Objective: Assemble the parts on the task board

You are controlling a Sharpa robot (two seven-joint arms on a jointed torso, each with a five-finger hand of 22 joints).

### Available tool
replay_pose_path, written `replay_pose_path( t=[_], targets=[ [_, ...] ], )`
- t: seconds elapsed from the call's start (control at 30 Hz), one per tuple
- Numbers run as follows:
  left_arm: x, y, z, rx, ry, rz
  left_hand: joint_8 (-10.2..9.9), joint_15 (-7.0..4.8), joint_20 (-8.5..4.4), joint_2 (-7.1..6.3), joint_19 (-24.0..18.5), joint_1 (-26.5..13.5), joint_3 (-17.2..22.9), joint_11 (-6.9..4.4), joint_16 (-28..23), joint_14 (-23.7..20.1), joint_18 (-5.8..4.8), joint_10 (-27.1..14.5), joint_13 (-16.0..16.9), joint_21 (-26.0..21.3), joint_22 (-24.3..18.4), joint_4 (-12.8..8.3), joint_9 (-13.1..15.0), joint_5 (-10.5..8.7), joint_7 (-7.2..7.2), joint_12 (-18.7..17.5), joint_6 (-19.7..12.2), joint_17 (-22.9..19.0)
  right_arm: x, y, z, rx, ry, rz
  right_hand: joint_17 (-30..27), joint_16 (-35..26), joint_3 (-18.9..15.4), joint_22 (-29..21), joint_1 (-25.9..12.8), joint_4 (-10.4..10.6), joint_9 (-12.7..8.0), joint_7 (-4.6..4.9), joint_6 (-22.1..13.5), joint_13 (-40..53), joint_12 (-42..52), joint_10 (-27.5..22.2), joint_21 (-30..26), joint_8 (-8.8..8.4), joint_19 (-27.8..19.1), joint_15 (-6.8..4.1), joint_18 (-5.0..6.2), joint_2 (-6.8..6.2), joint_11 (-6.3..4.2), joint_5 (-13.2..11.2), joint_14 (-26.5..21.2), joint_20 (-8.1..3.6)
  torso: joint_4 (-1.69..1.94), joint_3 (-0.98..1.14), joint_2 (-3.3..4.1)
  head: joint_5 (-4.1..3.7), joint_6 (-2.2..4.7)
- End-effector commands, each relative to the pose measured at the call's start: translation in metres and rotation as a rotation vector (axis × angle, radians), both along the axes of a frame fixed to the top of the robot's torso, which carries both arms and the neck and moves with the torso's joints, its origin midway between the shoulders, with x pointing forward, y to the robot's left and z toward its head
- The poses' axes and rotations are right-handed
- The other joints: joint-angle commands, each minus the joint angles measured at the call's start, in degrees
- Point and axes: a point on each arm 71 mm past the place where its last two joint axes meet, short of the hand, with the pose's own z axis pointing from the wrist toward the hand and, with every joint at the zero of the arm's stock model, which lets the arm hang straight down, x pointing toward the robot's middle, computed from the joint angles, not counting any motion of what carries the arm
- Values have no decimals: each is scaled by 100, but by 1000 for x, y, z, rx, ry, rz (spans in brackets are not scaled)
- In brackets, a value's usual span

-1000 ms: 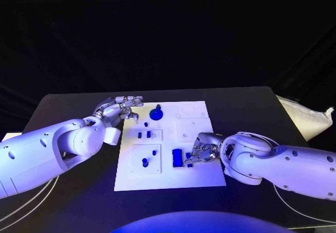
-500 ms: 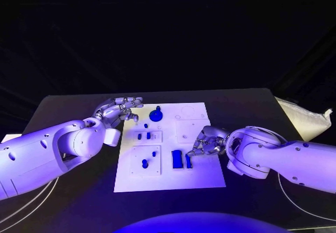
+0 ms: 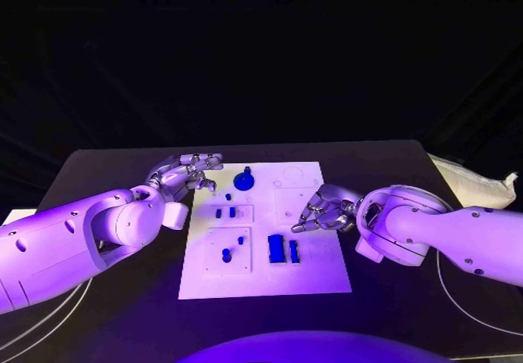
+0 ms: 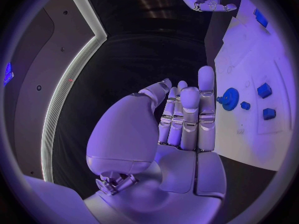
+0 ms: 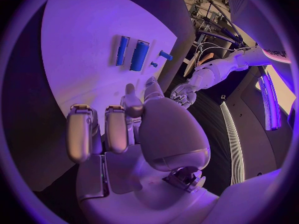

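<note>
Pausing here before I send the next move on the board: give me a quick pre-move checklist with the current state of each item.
1. Right hand free of parts: ok, its curled fingers hold nothing that shows.
2. Right hand off the two blue bars: ok, it hangs over the task board beyond them, apart.
3. Bars seated in their slots: cannot tell; they lie side by side, parallel.
4. Left hand out of the way: ok, open at the board's far left edge, holding nothing.
5. Blue gear untouched: ok, it sits on the board beside the left hand, apart from its fingers.
6. Small blue pieces on the left plates: cannot tell whether seated.
</note>
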Motion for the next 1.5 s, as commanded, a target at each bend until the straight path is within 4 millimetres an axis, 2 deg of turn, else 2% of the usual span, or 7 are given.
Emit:
replay_pose_path(
  t=[0.03,0.6,1.07,1.1,1.43,1.47,1.5],
  targets=[
    [0,-1,1,-11,-19,-1,40,0,29,13,-22,-24,-42,-4,-4,-46,100,-42,9,-49,-19,11,2,34,-16,38,-15,-25,4,-1,4,119,-29,-31,-143,-132,-10,234,84,-44,-27,38,-126,-193,-301,-150,-110,-76,-118,48,98,39,27,183,259,3,-9,-15,-27,-5,24],
    [11,11,1,8,-60,125,72,445,435,-3,-1872,36,-141,172,-3313,-1803,60,-301,-296,-1858,-1277,109,-16,-12,23,-194,-73,-2220,92,-34,22,771,-135,-263,-3905,-4736,-98,-3506,774,-390,-358,510,-844,-3108,-3771,-1842,-4005,-559,-2602,533,736,477,538,120,-1478,411,-58,-120,-455,61,380],
    [25,14,2,5,-69,218,-330,866,989,18,-2966,37,-871,506,-5519,-2188,119,-846,-297,-2658,-2844,161,-42,3,-118,-1030,-457,-3193,125,-26,13,916,-129,-268,-6264,-7243,-73,-5663,741,-985,-1306,692,-1042,-5947,-5008,-1624,-6719,-553,-2695,1089,801,710,848,79,-2211,1004,-97,-63,-571,155,663],
    [22,12,0,19,-53,175,-697,562,504,527,-4201,-2299,-1288,176,-5738,-3704,-213,-2497,-659,-3024,-3592,-69,-414,-205,-410,-1443,-2049,-3670,124,-31,13,826,-143,-303,-6525,-7735,237,-6136,-1761,-1208,-1505,363,-2660,-6122,-5470,-3495,-7069,-916,-4407,890,427,425,587,-216,-4133,630,-91,-92,-546,127,617],
    [12,3,0,70,-90,237,-697,356,128,527,-5175,-4063,-1650,-69,-5961,-4867,-374,-3778,-659,-3024,-4225,-69,-414,-682,-607,-1443,-3296,-3670,109,-17,9,880,-188,-373,-6861,-7735,469,-6619,-3723,-1208,-2116,84,-3853,-6410,-5470,-4834,-7450,-916,-5595,390,292,266,389,-481,-5488,327,-158,10,-565,326,986],
    [11,1,0,80,-98,248,-697,337,94,527,-5260,-4224,-1680,-92,-6363,-4971,-374,-3891,-659,-3024,-4279,-69,-414,-682,-626,-1443,-3405,-3670,106,-15,8,888,-196,-387,-6884,-7735,495,-6656,-3889,-1208,-2116,61,-3957,-6428,-5470,-4952,-7478,-916,-5701,390,264,-135,-21,-499,-5609,300,-167,23,-568,353,1037],
    [8,-1,0,90,-106,260,-697,321,67,527,-5329,-4353,-1704,-108,-6363,-5055,-405,-3984,-659,-3024,-4323,-69,-414,-682,-1039,-1443,-3495,-3670,103,-12,7,896,-204,-401,-6906,-7735,514,-6688,-4038,-1208,-2116,40,-4051,-6846,-5470,-5059,-7501,-916,-5799,390,264,-135,-21,-520,-5718,278,-174,35,-570,376,1079]
  ],
)
